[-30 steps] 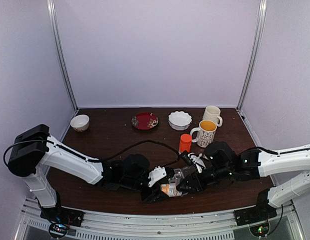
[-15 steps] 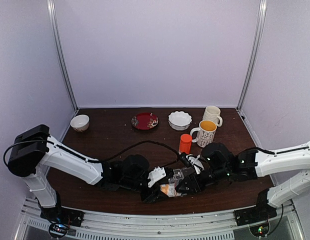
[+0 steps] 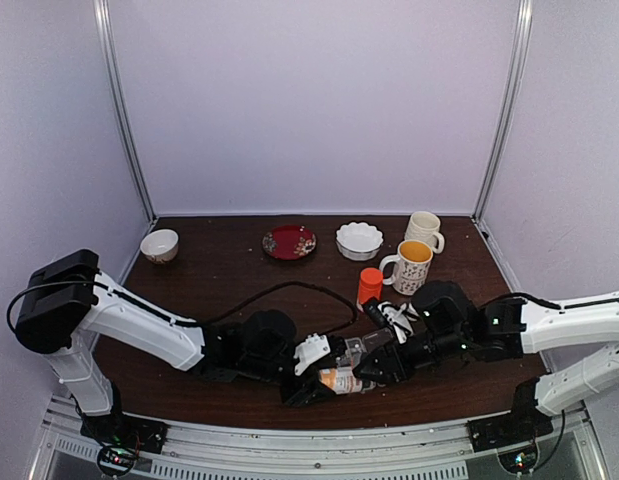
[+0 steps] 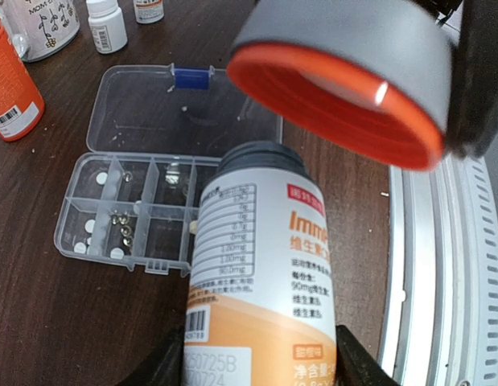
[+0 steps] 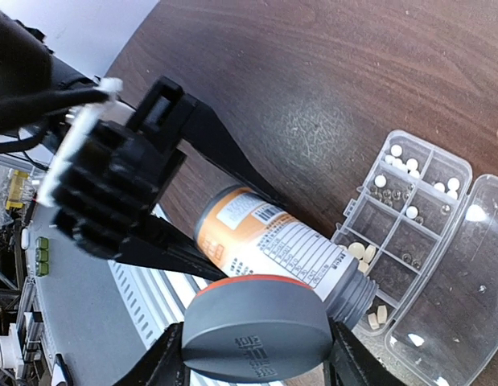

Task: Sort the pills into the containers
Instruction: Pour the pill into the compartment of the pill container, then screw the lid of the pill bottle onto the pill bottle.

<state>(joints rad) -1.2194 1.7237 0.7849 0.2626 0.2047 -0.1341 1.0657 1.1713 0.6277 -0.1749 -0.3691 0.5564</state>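
**Top external:** Low in the frame's centre, the left gripper (image 3: 327, 383) clamps an orange-and-white bottle (image 3: 341, 380) lying nearly flat over the dark wood-grain table (image 3: 219, 270). The right gripper (image 3: 377, 365) meets it from the right; from here its jaws cannot be made out.

**Left wrist:** The bottle fills the lower centre, its glossy printed label pinched between the fingers and its dark grey neck bare. At upper right the round cap (image 4: 345, 80), matte grey with an orange lining, hangs clear of the mouth. The clear pill box (image 4: 128, 209) lies open at left, with thin dividers and a blue clasp, and small round pills (image 4: 101, 178) sit in several cells.

**Right wrist:** The right fingers grip the cap at the bottom edge. The box sits at right, just past the bottle's mouth.

Uncapping looks done. Pouring likely comes next, and it calls for a slow tilt over one cell, since smooth pills could scatter.
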